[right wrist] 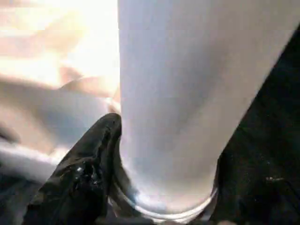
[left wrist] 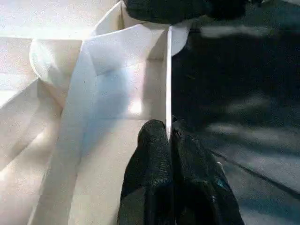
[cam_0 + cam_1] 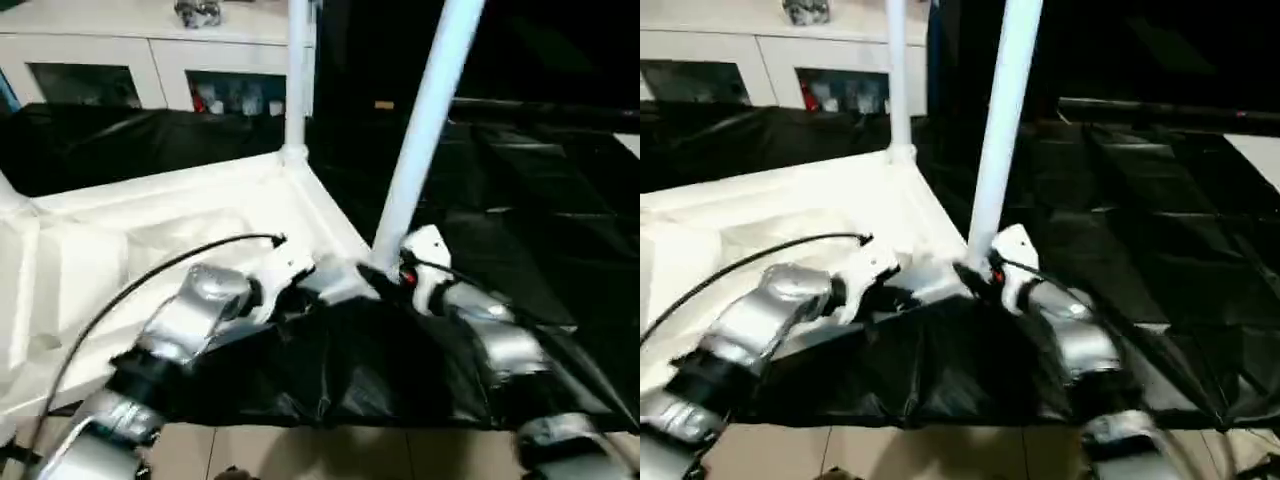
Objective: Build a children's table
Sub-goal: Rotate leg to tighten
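Observation:
The white tabletop (image 3: 150,230) lies upside down on a black cloth, its ribbed underside facing up. One white leg (image 3: 296,80) stands upright in the far corner socket. A second leg (image 3: 425,130) rises tilted from the near corner socket (image 3: 345,280). My left gripper (image 2: 168,136) is shut on the thin raised rim (image 2: 167,84) close to that corner. My right gripper (image 1: 154,187) holds the base of the tilted leg (image 1: 178,93) just above the socket, one black finger (image 1: 86,176) pressed against the tube.
A white cabinet (image 3: 150,60) with glass-fronted compartments stands behind. The black cloth (image 3: 520,200) stretches off to the right. Tiled floor (image 3: 330,450) lies below the near edge. A black cable (image 3: 120,290) arcs over my left forearm.

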